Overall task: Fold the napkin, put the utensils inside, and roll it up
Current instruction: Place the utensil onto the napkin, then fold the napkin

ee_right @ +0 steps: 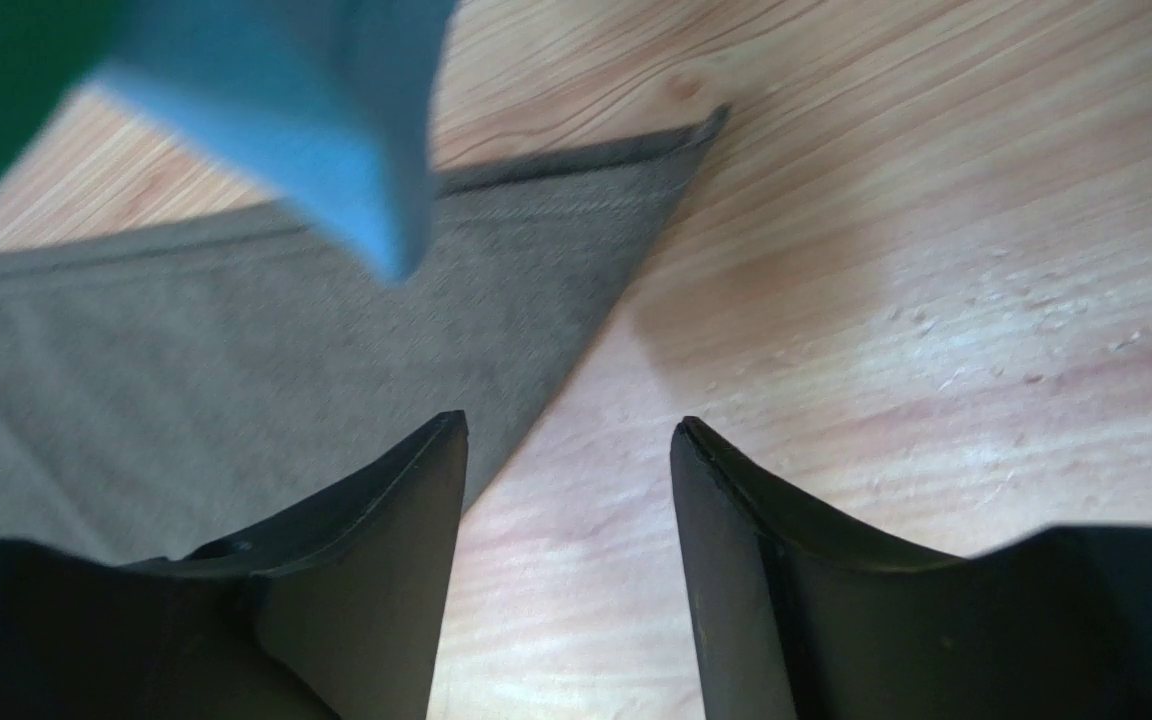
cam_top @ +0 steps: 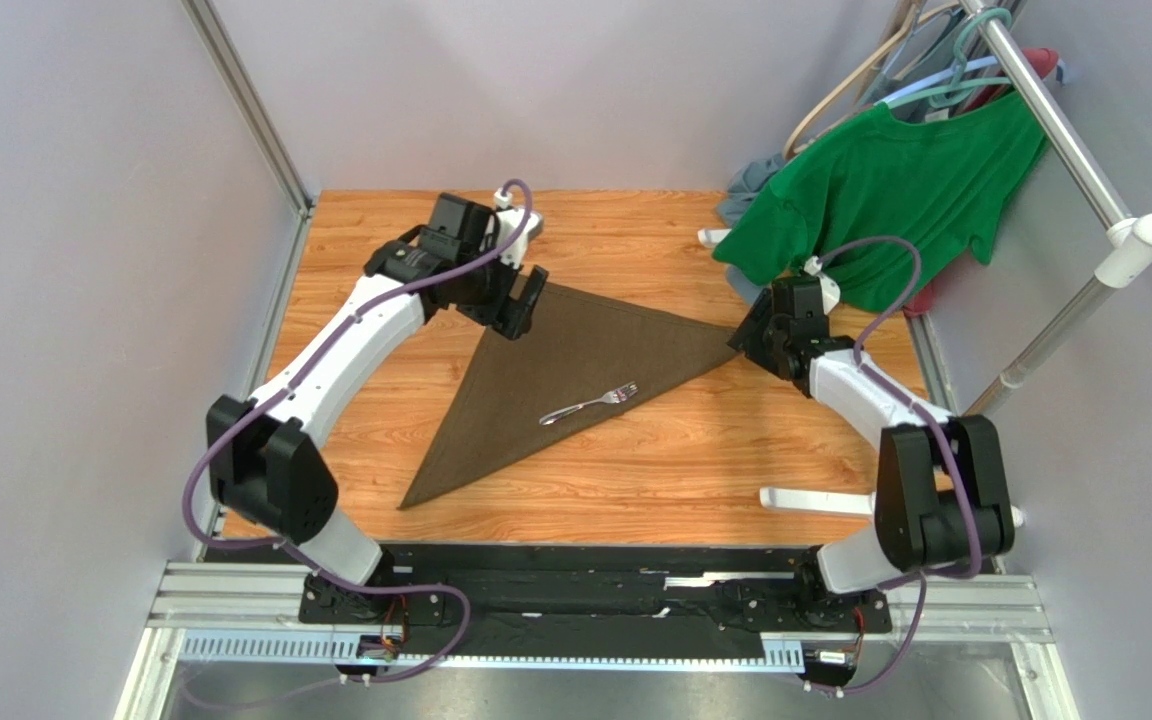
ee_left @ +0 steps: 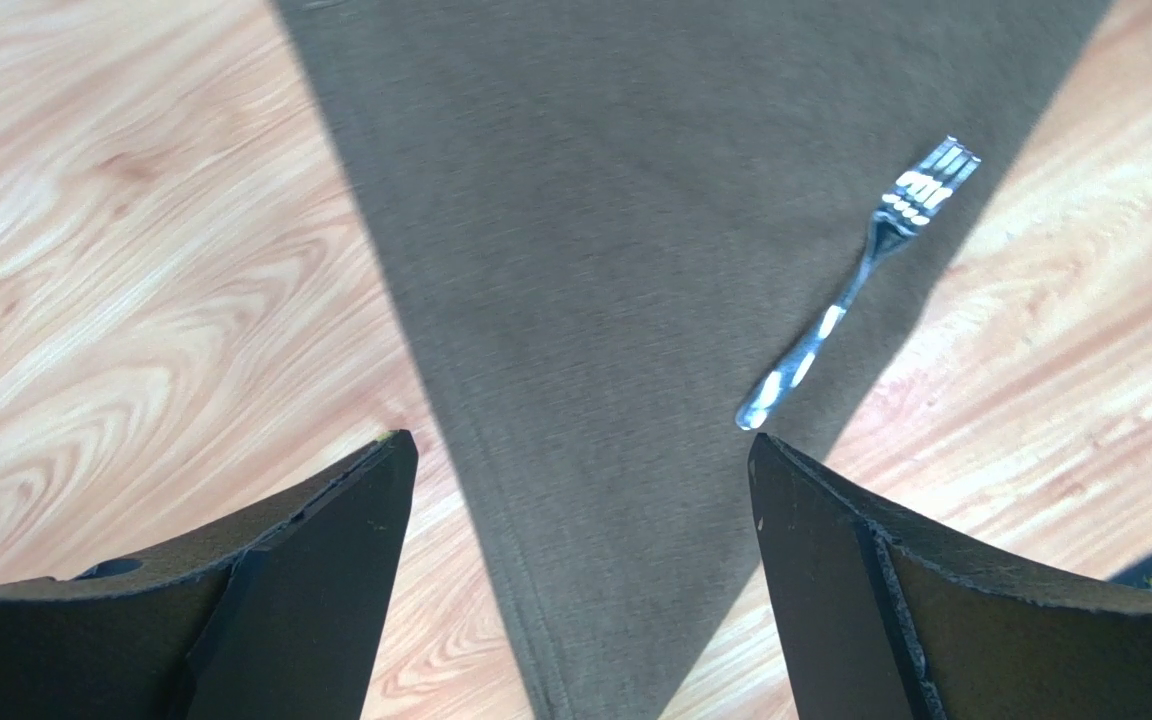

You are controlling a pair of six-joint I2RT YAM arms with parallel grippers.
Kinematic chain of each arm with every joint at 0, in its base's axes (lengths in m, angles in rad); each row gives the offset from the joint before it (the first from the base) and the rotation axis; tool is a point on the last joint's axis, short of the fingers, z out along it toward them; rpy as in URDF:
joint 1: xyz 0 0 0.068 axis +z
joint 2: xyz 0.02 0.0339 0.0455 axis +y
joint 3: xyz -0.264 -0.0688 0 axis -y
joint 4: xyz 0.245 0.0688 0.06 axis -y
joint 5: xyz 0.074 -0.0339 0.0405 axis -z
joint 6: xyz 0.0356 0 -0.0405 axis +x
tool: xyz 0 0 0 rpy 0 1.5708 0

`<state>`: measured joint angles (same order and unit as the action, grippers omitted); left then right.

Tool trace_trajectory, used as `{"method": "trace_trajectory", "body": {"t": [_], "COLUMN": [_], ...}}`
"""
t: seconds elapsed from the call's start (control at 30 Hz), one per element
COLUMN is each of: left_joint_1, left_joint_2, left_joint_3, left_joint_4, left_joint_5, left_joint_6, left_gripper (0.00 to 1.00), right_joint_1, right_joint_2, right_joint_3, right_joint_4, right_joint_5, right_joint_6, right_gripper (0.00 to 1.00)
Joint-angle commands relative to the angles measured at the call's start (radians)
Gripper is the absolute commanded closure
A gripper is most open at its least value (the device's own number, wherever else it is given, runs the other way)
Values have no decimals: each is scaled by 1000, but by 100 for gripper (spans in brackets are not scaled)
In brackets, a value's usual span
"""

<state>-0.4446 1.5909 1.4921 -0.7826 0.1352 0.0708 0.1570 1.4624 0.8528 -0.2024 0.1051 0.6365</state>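
From above, one napkin (cam_top: 567,383) lies folded into a triangle on the desk (cam_top: 687,465). One fork (cam_top: 590,402) rests just inside its near-right edge, and no second utensil shows. The left jaws hover at the far-left corner and the right jaws at the right corner.

The left wrist view shows its jaws wide open and empty over the cloth. Rolling from here could nudge the fork off that edge.

In the right wrist view the jaws are open and empty beside the napkin's corner. One blue garment (ee_right: 312,105) hangs close enough to snag.
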Motion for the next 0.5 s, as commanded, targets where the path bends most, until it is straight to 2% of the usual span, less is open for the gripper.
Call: {"method": "trace_trajectory", "body": {"t": [0.0, 0.2, 0.47], "left_joint_1": [40, 83, 106], "left_joint_2": [-74, -66, -98], "left_joint_3": [-79, -73, -87], "left_joint_4": [97, 77, 92], "left_joint_5": [-8, -11, -2], "left_joint_6": [-45, -65, -66], "left_gripper": [9, 9, 9], "right_joint_1": [-25, -50, -89], "right_joint_2": [105, 214, 248], "right_joint_3": [78, 114, 114], "right_joint_4": [87, 118, 130], "right_joint_5": [82, 120, 140], "right_joint_6": [28, 54, 68], "right_gripper": [48, 50, 51]}}
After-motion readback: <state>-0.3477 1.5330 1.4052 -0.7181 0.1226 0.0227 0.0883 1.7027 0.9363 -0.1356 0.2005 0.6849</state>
